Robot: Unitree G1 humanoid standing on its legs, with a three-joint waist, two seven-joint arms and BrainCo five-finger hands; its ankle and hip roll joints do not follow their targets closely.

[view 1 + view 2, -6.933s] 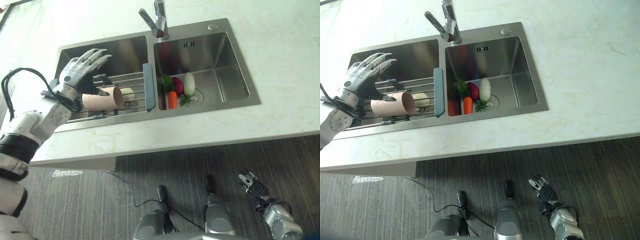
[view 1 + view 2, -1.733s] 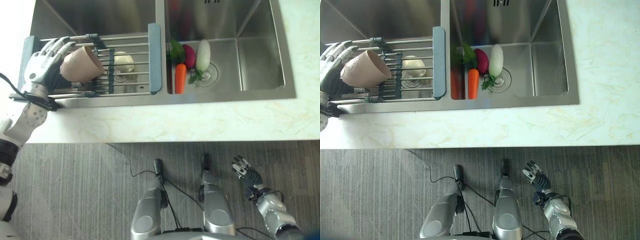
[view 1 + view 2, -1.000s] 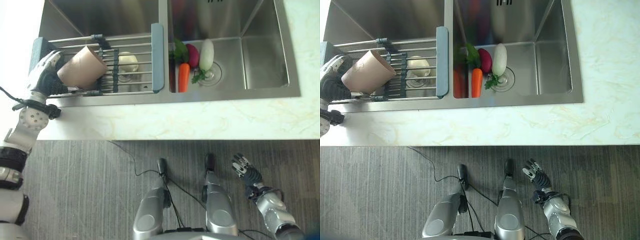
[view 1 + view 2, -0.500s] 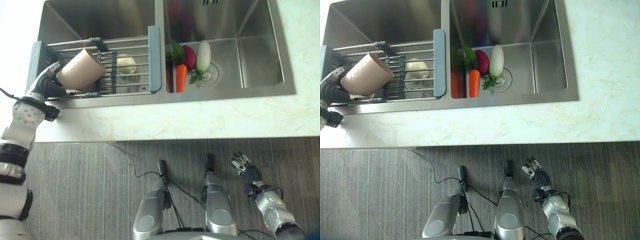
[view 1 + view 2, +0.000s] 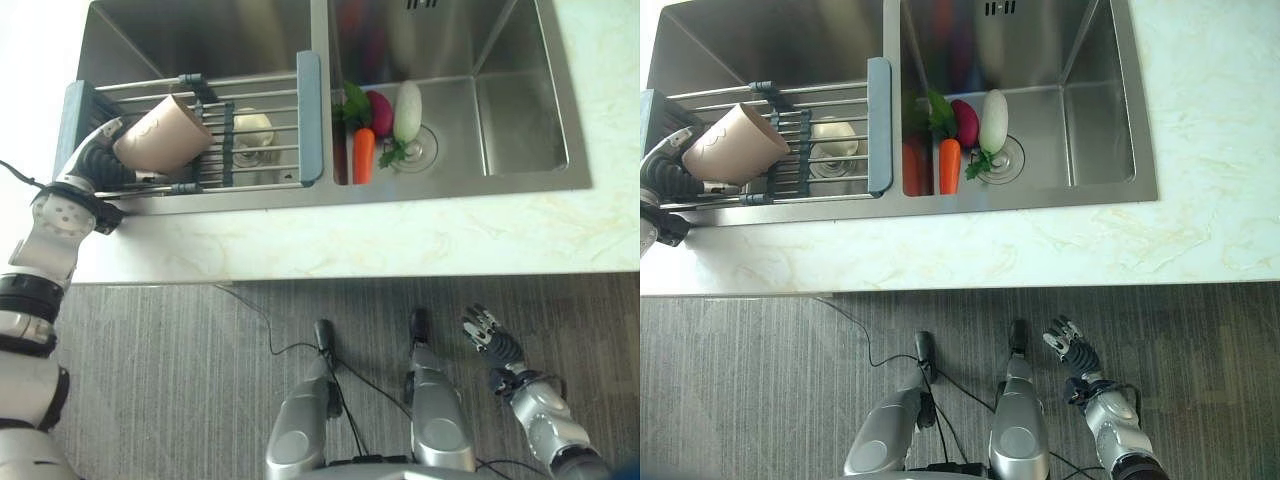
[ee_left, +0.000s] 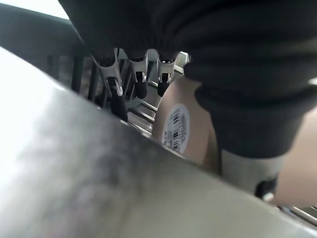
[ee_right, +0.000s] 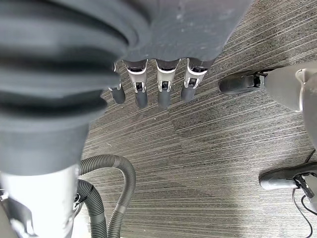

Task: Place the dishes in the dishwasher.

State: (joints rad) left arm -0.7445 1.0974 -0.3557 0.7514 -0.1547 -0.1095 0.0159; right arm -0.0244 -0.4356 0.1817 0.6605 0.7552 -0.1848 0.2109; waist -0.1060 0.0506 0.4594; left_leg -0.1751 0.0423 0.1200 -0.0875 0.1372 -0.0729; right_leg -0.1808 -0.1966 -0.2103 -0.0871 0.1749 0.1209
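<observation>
A beige-pink cup (image 5: pixel 160 135) is tilted above the wire rack (image 5: pixel 270 130) that spans the left sink basin, its mouth turned toward the rack's right end. My left hand (image 5: pixel 95 165) comes over the basin's front left corner and is open around the cup. In the left wrist view the fingers (image 6: pixel 119 99) lie on one side of the cup (image 6: pixel 185 124) and the thumb on the other. A small white dish (image 5: pixel 252 128) sits below the rack bars. My right hand (image 5: pixel 490 335) hangs low over the floor, with its fingers (image 7: pixel 163 84) straight and nothing in them.
The rack ends in a blue bar (image 5: pixel 309 115) at the divider. A carrot (image 5: pixel 363 158), a red vegetable (image 5: pixel 380 112) and a white radish (image 5: pixel 406 98) lie in the right basin. A pale marble counter (image 5: pixel 400 235) runs along the front edge.
My left hand, earlier open over the lying cup, has come down around it and tipped it up. Over the last second the wrist has barely moved.
</observation>
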